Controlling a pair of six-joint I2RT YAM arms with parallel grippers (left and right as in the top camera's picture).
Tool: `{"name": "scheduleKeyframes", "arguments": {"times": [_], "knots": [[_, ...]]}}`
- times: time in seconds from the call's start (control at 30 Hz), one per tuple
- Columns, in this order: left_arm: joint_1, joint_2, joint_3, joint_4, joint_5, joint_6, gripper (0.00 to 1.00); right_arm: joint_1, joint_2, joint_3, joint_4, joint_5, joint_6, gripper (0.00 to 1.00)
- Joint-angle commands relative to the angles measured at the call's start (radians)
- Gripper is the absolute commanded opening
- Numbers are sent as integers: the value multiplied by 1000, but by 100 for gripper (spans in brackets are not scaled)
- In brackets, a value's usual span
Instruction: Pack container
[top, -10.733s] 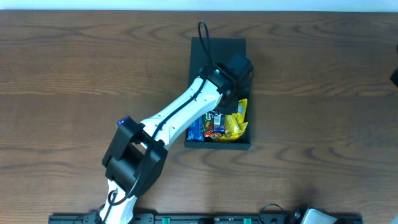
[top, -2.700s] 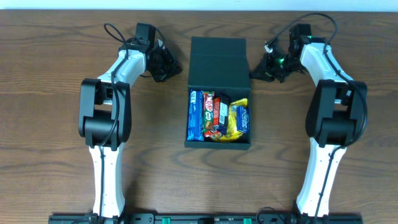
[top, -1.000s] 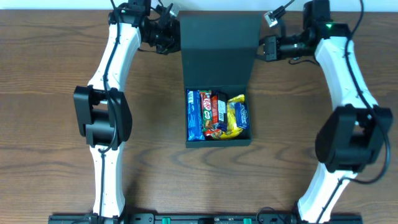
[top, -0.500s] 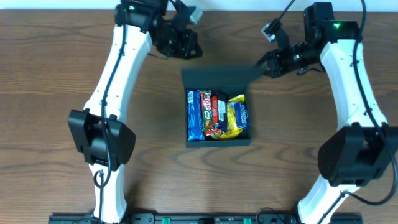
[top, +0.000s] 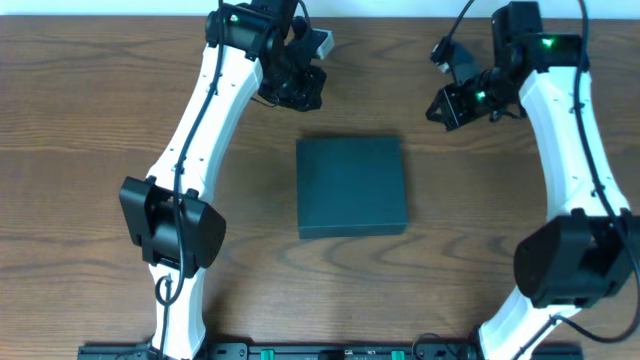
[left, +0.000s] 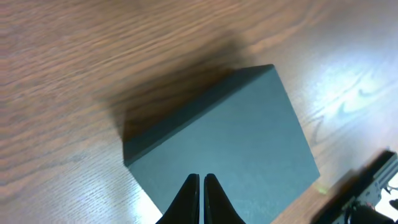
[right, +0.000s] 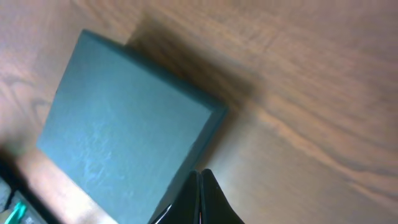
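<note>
The container (top: 351, 186), a dark teal-black matte square box, lies flat at the table's centre, its flap lid shut flush, its edges square to the table's.

The overhead view is bright and evenly lit from above. It is sharp across the whole table (top: 100, 150), and the matte container (top: 352, 187) shows no glare and only a thin, soft shadow along its upper edge. The left wrist view is softer: the wood grain smears, a white sheen washes out the table at the right, and the container casts a dark shadow to the upper left. The right wrist view has a warm tint and blurred grain, with a dark shadow beyond the container's upper right edge.
</note>
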Motion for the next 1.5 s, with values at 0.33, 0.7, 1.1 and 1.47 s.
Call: {"name": "scheduleKeyframes", "arguments": {"times": [0.33,0.7,1.1,1.47], "knots": [[0,-308,19,-42,-337,-183,6,-13,-279,3,257,8,37,2],[0,-563,19,-201,-364,-181,95,-6,-416,3,196,8,44,99],[0,-589,19,-237,-364,-180,95,-6,-413,3,174,8,44,99],[1,-589,19,-237,-388,-180,95,-6,-413,3,174,8,44,99]]}}
